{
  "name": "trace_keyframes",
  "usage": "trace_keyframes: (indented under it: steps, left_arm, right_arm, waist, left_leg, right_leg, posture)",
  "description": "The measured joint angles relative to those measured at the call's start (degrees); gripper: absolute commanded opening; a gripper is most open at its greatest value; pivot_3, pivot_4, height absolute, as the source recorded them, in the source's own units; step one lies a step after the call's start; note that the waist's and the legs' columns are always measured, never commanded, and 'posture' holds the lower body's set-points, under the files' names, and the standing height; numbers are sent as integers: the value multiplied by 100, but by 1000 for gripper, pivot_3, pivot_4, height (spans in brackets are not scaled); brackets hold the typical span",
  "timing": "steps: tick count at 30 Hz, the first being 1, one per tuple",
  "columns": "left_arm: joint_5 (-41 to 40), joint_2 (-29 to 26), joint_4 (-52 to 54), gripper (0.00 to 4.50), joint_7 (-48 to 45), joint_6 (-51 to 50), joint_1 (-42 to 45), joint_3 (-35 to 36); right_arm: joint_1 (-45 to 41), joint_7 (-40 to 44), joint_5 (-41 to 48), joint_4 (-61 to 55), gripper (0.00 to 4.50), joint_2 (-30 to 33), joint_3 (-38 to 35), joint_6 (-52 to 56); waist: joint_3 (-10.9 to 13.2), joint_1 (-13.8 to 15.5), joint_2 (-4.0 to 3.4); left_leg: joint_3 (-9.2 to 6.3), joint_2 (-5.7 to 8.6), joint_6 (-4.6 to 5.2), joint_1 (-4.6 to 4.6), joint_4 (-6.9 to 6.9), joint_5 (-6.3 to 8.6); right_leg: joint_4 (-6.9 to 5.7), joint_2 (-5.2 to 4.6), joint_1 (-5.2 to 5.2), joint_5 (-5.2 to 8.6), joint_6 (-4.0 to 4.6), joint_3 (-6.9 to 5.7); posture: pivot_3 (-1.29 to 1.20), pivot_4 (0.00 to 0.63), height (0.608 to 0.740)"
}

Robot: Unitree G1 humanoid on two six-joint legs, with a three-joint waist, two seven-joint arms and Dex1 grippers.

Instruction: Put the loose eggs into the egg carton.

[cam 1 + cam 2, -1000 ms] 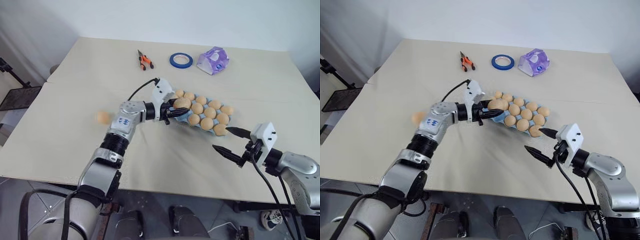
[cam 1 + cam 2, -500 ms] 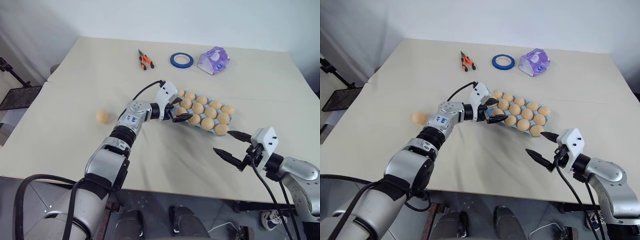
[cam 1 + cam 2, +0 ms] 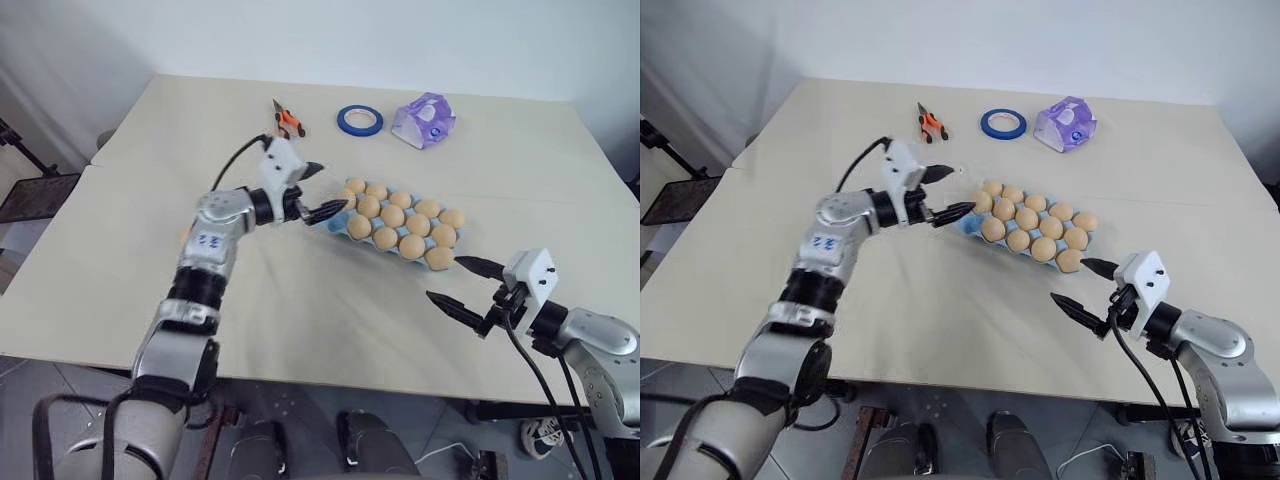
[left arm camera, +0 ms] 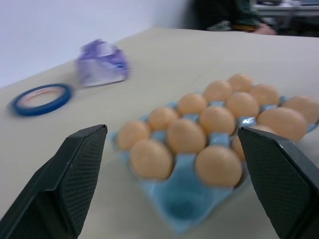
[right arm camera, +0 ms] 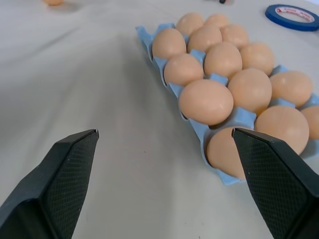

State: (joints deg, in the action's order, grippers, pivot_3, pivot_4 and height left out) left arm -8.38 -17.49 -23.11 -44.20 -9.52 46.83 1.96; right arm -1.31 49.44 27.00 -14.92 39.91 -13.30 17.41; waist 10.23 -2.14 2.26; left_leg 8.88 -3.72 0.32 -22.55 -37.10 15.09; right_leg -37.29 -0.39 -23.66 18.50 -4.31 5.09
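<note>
Eggs fill the light blue egg carton on a pale table, the tray lying between the robot's two grippers. The left gripper hangs just off the carton's near-left end with its two black fingers spread wide and nothing between them; its wrist view looks straight across the rows of orange-tan eggs, with one cup at the corner closest to the fingers showing bare blue. The right gripper hovers low over the table just beside the carton's opposite end, its fingers likewise parted and holding nothing, the nearest filled cups sitting close ahead of its fingertips. One loose egg lies on the bare tabletop well apart from the carton, far ahead of the right gripper and beyond the tray's left end. Farther back on the table, well past the left gripper, rest a pair of orange-handled pliers, a roll of blue tape and a purple-and-white packet, all clear of the carton.
</note>
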Motion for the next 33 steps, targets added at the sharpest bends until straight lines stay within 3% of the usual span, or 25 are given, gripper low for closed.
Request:
trace_keyframes:
  steps: [4, 12, 15, 20, 27, 33]
  left_arm:
    - [-362, -198, 1360, 4476, 381, -430, -974, 503]
    - [-1063, -541, 3194, 4476, 804, -346, -3018, 1787]
    - [-1300, -549, 3391, 4476, 883, -262, -3937, 2280]
    - [-1709, -309, 3433, 4476, 1240, -194, -4687, 2861]
    - [-1943, 99, 3887, 4476, 1770, -185, -5649, 3117]
    - [-2094, 79, 4141, 4476, 2025, -383, -5812, 3098]
  right_arm:
    - [-107, 109, -3, 112, 4500, 0, 60, -4]
    - [-295, 282, -14, 336, 4500, 0, 150, -122]
    - [-363, 376, -11, 421, 4500, -1, 160, -221]
    - [-537, 512, 24, 484, 4500, -6, 156, -346]
    - [-547, 559, 13, 620, 4500, -5, 158, -366]
    - [-577, 562, 0, 655, 4500, -5, 162, -366]
  waist:
    - [0, 18, 0]
    - [0, -21, 0]
    - [-1, -60, 1]
    - [-2, -98, 7]
    - [-4, -114, 11]
    - [-4, -118, 12]
  left_leg:
    - [-1, 3, 4, 17, -8, -4]
    - [-9, 3, 13, 37, 0, 5]
    - [-12, 4, 13, 36, 3, 8]
    - [-24, 6, 6, 36, 4, 18]
    - [-25, 4, 6, 32, 22, 30]
    - [-26, 4, 6, 29, 27, 35]
  right_leg:
    - [-12, -5, 14, 0, 1, 1]
    - [-17, -10, 30, 3, 10, -1]
    - [-13, -13, 31, 4, 13, -3]
    - [-5, -19, 37, 6, 18, -8]
    - [31, -19, 42, 6, 20, -9]
    - [46, -20, 43, 14, 36, -10]
  posture:
    - [0, 150, 740]
    - [0, 150, 740]
    - [0, 150, 740]
    - [0, 150, 740]
    - [0, 150, 740]
    - [0, 150, 740]
